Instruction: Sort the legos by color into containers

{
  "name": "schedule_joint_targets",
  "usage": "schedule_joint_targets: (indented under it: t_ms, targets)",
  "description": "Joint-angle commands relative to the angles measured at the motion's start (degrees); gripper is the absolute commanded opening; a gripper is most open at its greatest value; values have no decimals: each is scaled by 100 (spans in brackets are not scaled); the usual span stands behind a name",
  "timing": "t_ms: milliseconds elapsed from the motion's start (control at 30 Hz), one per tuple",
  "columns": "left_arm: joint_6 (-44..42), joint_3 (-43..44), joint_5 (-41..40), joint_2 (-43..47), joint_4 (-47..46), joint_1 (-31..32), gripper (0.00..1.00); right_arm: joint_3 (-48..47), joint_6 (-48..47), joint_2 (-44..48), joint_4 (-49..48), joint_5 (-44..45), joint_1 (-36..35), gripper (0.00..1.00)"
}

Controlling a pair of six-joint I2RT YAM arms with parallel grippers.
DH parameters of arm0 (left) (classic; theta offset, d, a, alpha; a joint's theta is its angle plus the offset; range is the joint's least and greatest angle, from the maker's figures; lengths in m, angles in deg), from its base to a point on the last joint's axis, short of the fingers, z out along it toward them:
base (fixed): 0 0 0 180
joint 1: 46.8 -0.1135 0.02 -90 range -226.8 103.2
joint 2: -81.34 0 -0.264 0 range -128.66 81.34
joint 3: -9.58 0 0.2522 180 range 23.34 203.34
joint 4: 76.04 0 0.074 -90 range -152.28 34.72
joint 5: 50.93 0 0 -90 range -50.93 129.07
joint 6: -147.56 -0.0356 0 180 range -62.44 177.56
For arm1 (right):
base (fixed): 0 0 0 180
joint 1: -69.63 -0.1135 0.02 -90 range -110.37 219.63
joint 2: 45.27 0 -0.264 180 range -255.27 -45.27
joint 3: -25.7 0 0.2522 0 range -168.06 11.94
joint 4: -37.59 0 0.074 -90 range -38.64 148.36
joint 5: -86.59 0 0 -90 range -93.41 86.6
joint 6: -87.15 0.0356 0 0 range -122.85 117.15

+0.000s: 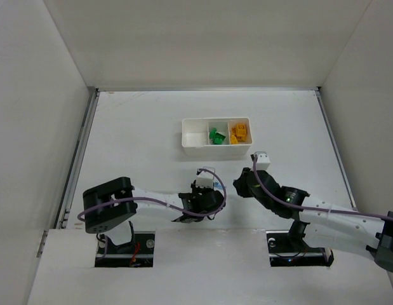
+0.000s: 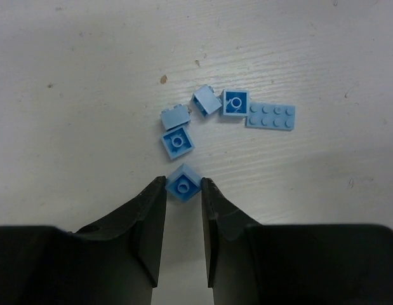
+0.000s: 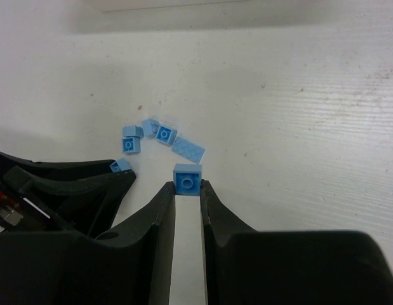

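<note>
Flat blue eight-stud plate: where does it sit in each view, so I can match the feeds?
Top external: cannot make it out; the arms crowd that spot.
Left wrist: flat plate upper right, the rightmost blue piece.
Right wrist: near centre, lying slanted.
Shared landmark: the square brick beside the plate's end.

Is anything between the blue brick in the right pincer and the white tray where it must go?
Only the loose blue bricks, flat on the table just ahead of the held blue brick in the right pincer; the left pincer is beside them. Beyond, bare table reaches the tray. Lifted, it should pass over.
</note>
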Motion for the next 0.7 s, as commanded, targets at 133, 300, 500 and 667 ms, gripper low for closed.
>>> schedule_joint_targets:
  t_ms: [133,300,500,667]
  targets:
    - [53,-379,-266,918,-12,85,10,-727,-343,-414,-488,-11,-11,20]
    - [-8,-748,-249,1735,32,-213,10,-1298,-712,-1213,-1111,-353,77,20]
    - [-272,-1004,-117,2615,146,-864,11,-2440,-1231,-2750,-1832,-872,542,20]
    - [-632,-1039,67,3064,58,-1400,12,-3600,-1451,-3981,-1895,-1224,1025,20]
